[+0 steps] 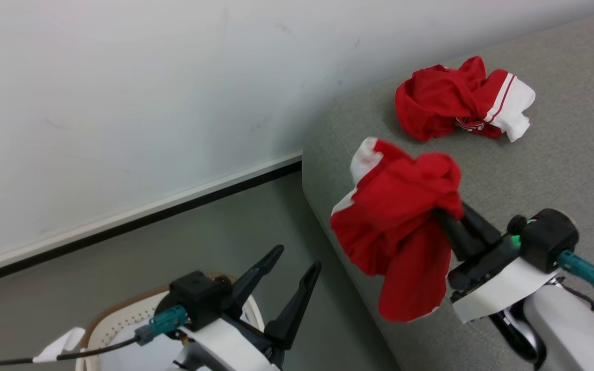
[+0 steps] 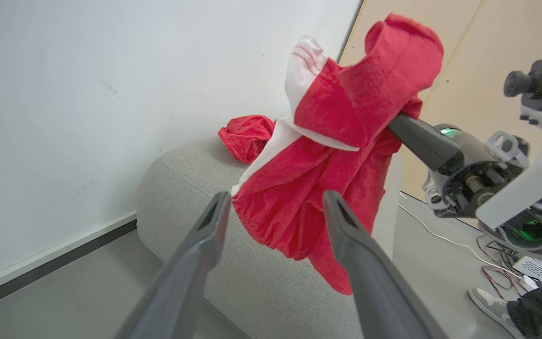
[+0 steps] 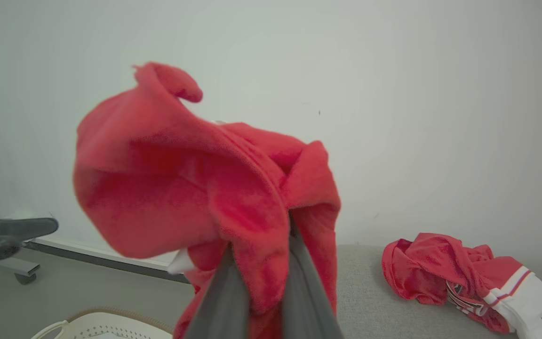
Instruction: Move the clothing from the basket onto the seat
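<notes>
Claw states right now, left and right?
Left claw: open, empty.
Right claw: closed on a red garment.

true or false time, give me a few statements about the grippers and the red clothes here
1. The right gripper is shut on a red garment. True.
2. The left gripper grips cloth too. False: it is open and holds nothing.
3. Another red and white garment lies on the sofa. True.
4. The red garment in the right gripper lies flat on the sofa. False: it hangs from the fingers over the sofa's edge.
</notes>
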